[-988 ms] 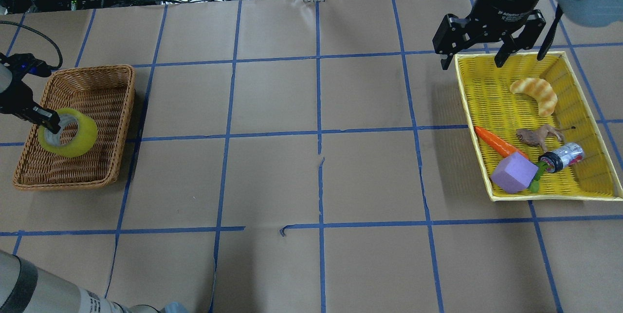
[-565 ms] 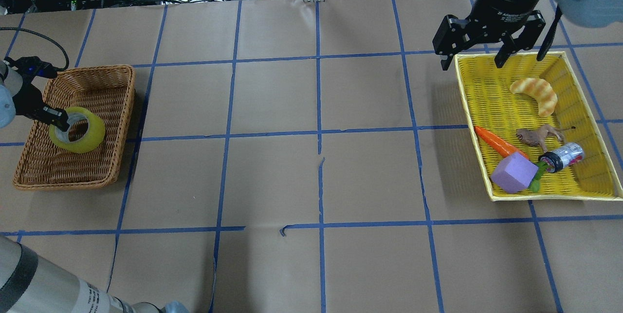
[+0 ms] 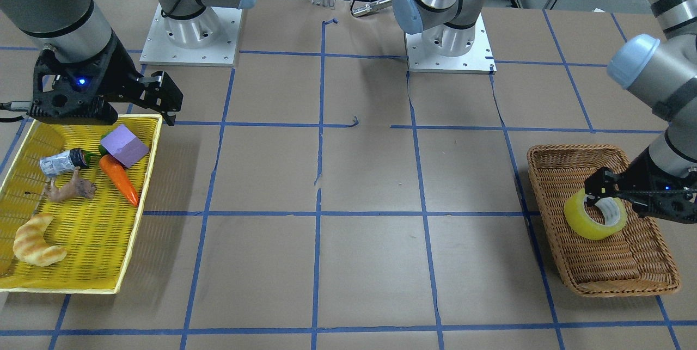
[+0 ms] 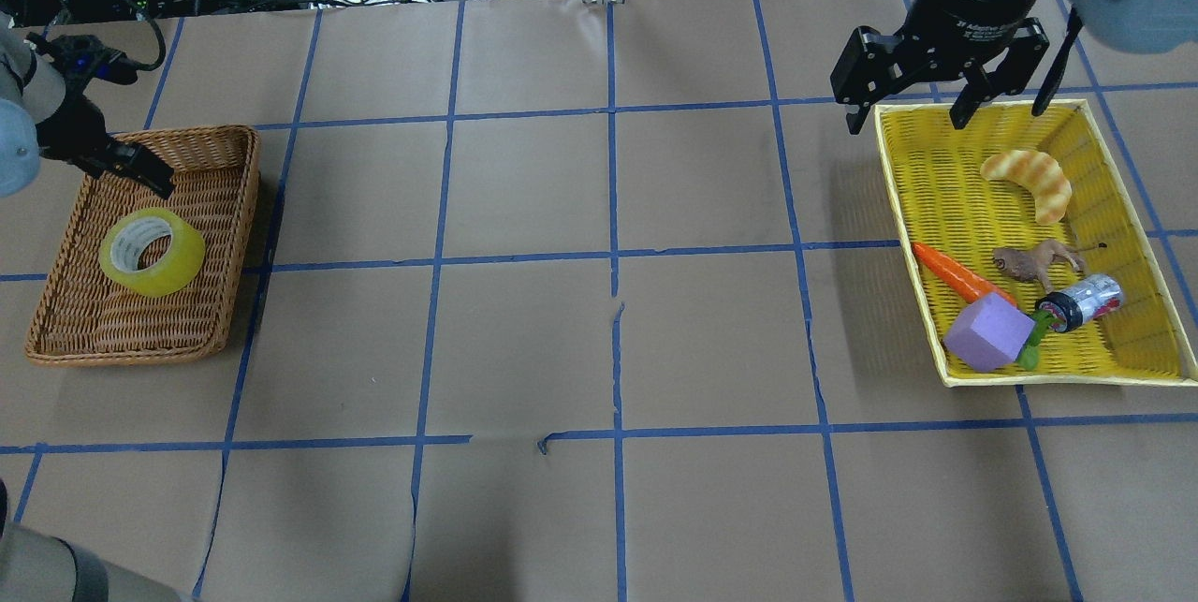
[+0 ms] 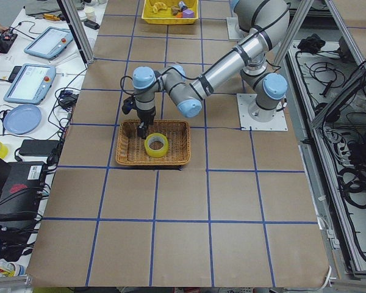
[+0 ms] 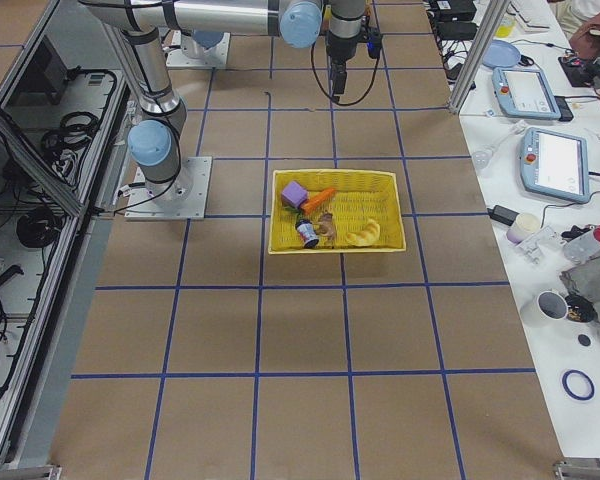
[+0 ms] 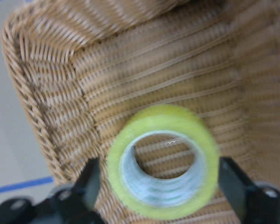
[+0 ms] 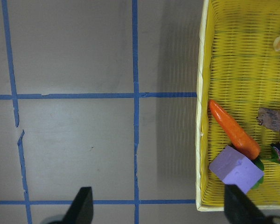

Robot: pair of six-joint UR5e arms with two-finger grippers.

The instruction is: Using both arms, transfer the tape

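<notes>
Wicker basket [image 4: 131, 357] holds the tape [image 4: 152, 251], and both pincers are empty!
Yellow-green roll rests inside the basket; the left pincer [image 4: 145, 173] hangs over the basket's rim, fingers spread wide, clear of the roll. Far across the surface [image 4: 524, 330], the right pincer [image 4: 945, 106] hovers at the yellow tray [image 4: 1048, 379] edge, gaping wide, gripping nothing.

The left arm [image 3: 661, 75] and right arm [image 3: 54, 10] are grey-silver tubes with light blue joint caps [image 3: 629, 56], bolted to square pale base plates [image 3: 163, 50]. The left hand [image 7: 157, 163] and right hand [image 8: 157, 189] are black and two-fingered, each with a small blue light [image 3: 80, 81]. A black cable [image 4: 140, 17] loops at the left wrist.
</notes>
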